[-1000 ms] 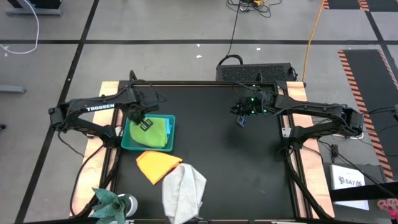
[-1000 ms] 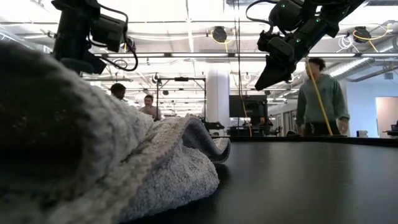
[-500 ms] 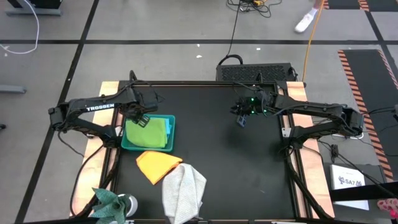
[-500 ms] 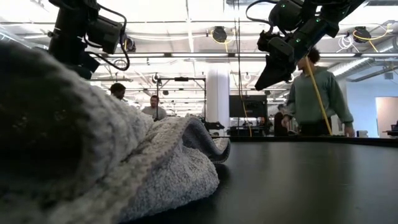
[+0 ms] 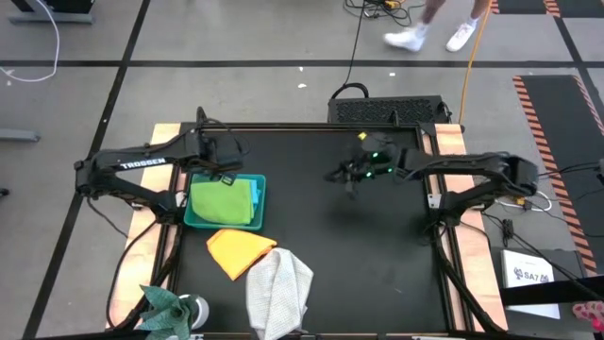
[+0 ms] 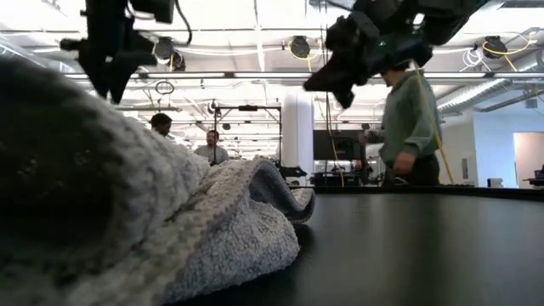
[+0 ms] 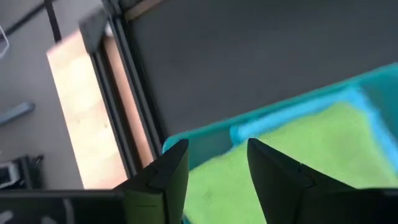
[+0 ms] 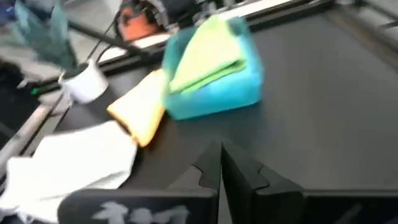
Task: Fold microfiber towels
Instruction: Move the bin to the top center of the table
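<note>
A lime green towel [image 5: 221,200] lies folded in the teal bin [image 5: 196,223], on top of a light blue towel [image 5: 257,193]. An orange-yellow towel [image 5: 238,251] lies on the black table nearer the front. A crumpled light grey towel [image 5: 279,288] lies nearer still and fills the left part of the low view [image 6: 127,229]. My left gripper [image 7: 217,168] hangs open above the bin's far edge [image 5: 224,177] with nothing between its fingers. My right gripper [image 8: 221,163] is shut and holds nothing. It hovers over the table's middle [image 5: 351,184], pointing toward the bin.
A teal plant sits in a white pot [image 8: 87,84] at the near left corner. The bin's walls [image 8: 214,99] stand up around the green towel. Bare black table [image 5: 377,255] spreads to the right. A person [image 6: 408,119] walks behind the far edge.
My left gripper has risen off the lime green towel, moved toward the bin's far edge and rolled. The towel stays in the bin. My right gripper has swung toward the table's left and tipped up closer to level.
</note>
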